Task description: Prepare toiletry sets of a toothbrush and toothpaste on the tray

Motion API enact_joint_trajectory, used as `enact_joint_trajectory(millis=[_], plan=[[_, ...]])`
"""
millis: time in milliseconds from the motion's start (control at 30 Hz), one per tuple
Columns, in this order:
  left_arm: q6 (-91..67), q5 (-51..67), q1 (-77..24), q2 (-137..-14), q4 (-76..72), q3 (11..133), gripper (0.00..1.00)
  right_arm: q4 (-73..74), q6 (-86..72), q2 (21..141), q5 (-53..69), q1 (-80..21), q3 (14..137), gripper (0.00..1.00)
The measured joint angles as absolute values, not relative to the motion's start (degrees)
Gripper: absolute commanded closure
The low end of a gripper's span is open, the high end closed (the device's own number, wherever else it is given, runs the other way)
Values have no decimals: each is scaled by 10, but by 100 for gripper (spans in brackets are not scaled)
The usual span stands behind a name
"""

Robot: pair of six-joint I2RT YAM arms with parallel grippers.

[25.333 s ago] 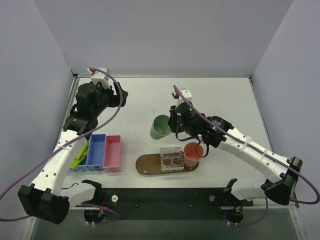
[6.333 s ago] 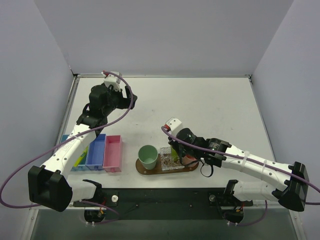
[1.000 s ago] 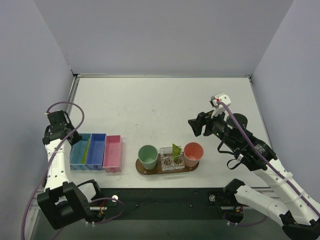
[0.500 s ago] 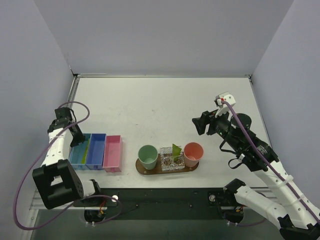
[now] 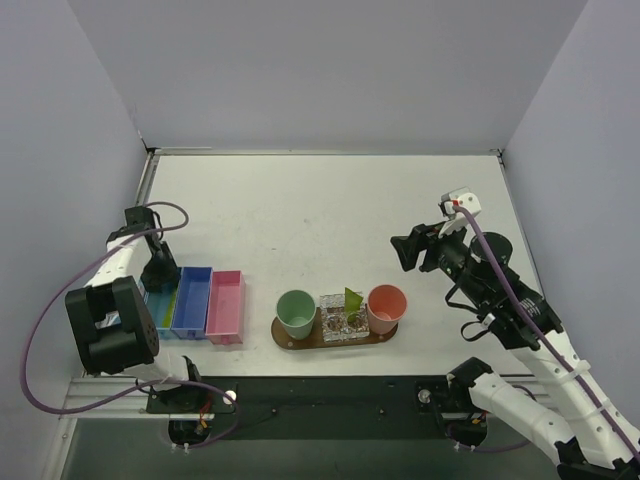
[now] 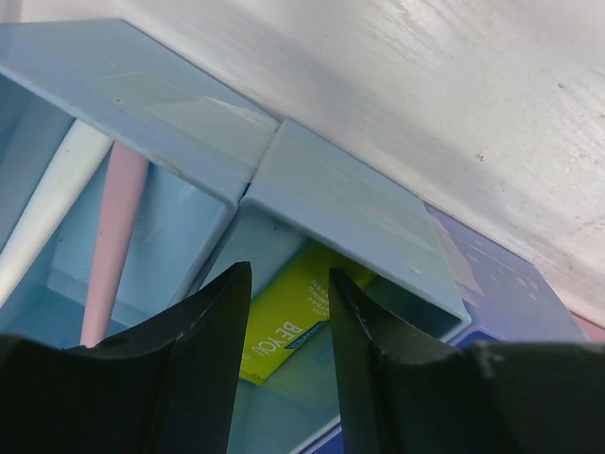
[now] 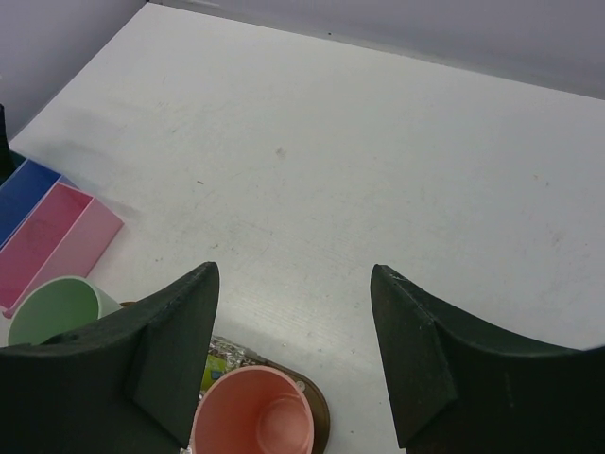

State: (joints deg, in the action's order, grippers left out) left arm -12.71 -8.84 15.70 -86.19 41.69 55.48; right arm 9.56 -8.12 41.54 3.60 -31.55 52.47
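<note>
Since a second ago the left claw (image 6: 288, 274) has swung in over the bins; the toothbrush (image 6: 112, 241) lies in a pale-blue bin (image 6: 189, 104), just left of the fingers, with a yellow box (image 6: 276, 342) in the next compartment right under them; the claw is part-open and empty; fetching the brush looks to be the step in hand; next the claw should shift onto it and close; the tray (image 5: 287, 338) sits well apart on the table (image 7: 331, 142); the right claw (image 7: 293, 274) hangs part open, empty.
</note>
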Motion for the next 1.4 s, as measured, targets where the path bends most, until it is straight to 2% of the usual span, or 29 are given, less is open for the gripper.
enact_joint_trajectory(millis=[200,333,533,667,767,867,1000,1167,1300,1400], plan=[[-127,-96,154,-895,437,577,46,88,-81,402,36,-314,521,40],[-127,-112,143,-915,459,599,47,85,-81,397,35,-311,519,39],[-128,-133,132,-937,468,611,71,79,-81,386,34,-310,512,39],[-127,-137,125,-943,467,607,80,78,-81,382,32,-310,507,39],[-123,-132,121,-924,454,593,90,75,-81,381,32,-310,506,39],[-115,-118,117,-881,437,573,96,72,-81,381,32,-310,505,39],[-109,-104,117,-832,405,566,99,70,-81,382,32,-307,502,39],[-109,-79,117,-810,359,562,98,68,-81,386,29,-307,501,39],[-112,-65,116,-804,347,562,81,68,-81,389,28,-307,501,39],[-118,-71,116,-783,356,562,75,69,-81,389,28,-307,501,39]])
